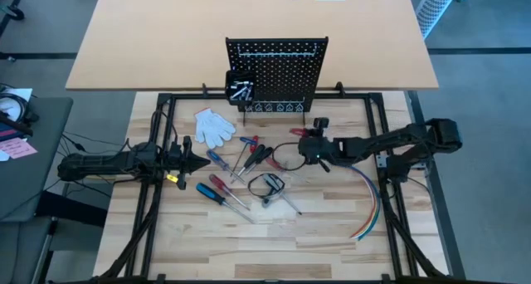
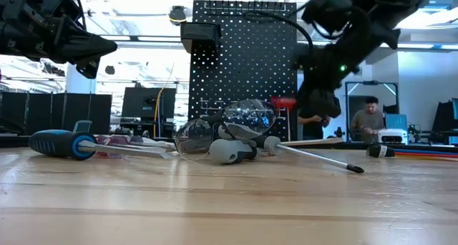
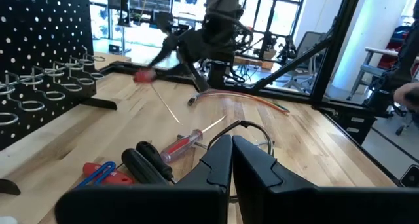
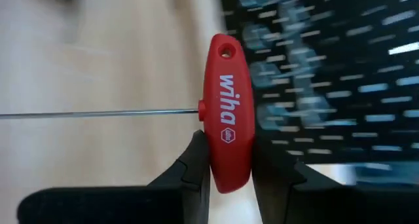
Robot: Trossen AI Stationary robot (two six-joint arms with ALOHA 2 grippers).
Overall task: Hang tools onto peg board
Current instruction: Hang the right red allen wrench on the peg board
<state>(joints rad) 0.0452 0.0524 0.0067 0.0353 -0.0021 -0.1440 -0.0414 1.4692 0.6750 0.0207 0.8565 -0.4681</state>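
My right gripper (image 1: 302, 139) is shut on a red T-handle tool (image 4: 228, 112) with a thin metal shaft (image 4: 98, 114), in front of the black peg board (image 1: 278, 72) and its small bin (image 1: 241, 86). The red handle also shows in the low view (image 2: 284, 102), above the table. My left gripper (image 1: 201, 161) is shut and empty, above the table's left part. Several screwdrivers (image 1: 217, 187) and T-handle tools (image 1: 248, 143) lie flat on the table between the arms. My right gripper pinches one end of the red handle (image 4: 230, 168) between its two fingers (image 4: 196, 158), which lie along it. The handle's other end, with a small hole (image 4: 226, 52), sticks out past the fingertips. The shaft sticks out sideways from the handle's middle. The tool is clear of the table.
White gloves (image 1: 214, 126) lie left of the peg board. Safety glasses (image 1: 267, 184) and a grey-handled screwdriver (image 1: 280, 198) lie at mid table, and a black cable loop (image 1: 284, 158) hangs from my right arm. A bundle of coloured wires (image 1: 371, 203) lies at the right. A person (image 2: 368, 116) sits beyond the table.
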